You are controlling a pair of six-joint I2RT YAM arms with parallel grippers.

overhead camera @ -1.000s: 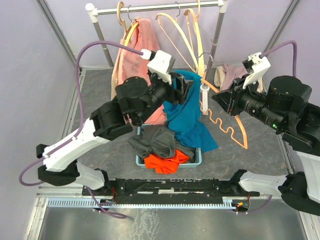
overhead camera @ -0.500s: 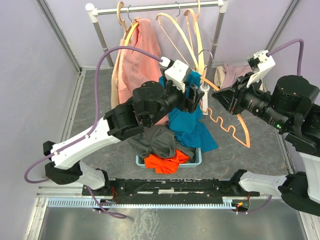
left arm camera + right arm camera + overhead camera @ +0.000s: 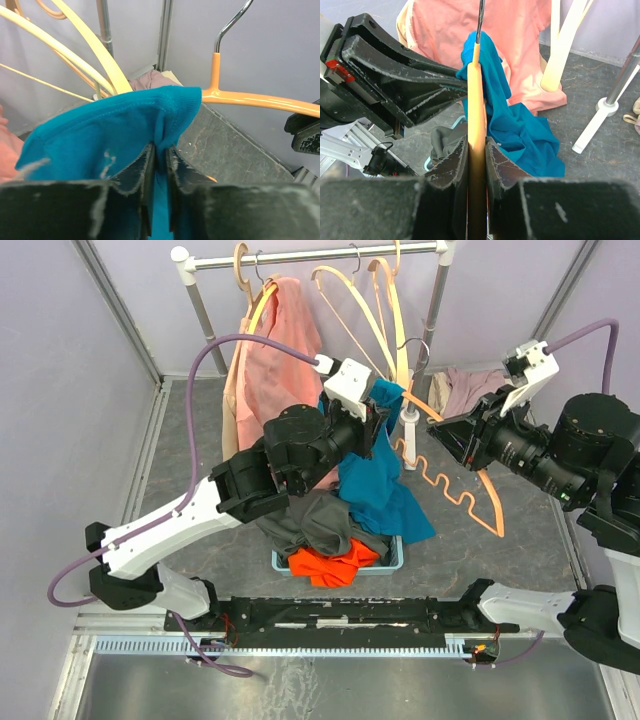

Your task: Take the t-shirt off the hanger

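A teal t-shirt (image 3: 375, 480) hangs off one end of an orange hanger (image 3: 488, 508) and trails down into the basket. My left gripper (image 3: 378, 425) is shut on a fold at the shirt's top edge; in the left wrist view the teal t-shirt (image 3: 110, 125) is pinched between the jaws of the left gripper (image 3: 160, 150), with the orange hanger (image 3: 250, 98) running off to the right. My right gripper (image 3: 442, 432) is shut on the hanger's arm. In the right wrist view the hanger (image 3: 476, 100) passes through the right gripper (image 3: 476, 142), the shirt (image 3: 520, 135) draped beyond it.
A clothes rack (image 3: 320, 255) at the back carries a pink shirt (image 3: 270, 350) and cream hangers (image 3: 370, 310). A blue basket (image 3: 395, 562) below holds grey and orange clothes. A white rack post (image 3: 408, 435) stands beside the hanger. A pale garment (image 3: 462, 390) lies at the back right.
My left gripper moved down and right to the teal shirt's top edge and closed on it. The right gripper, still holding the hanger, barely moved.
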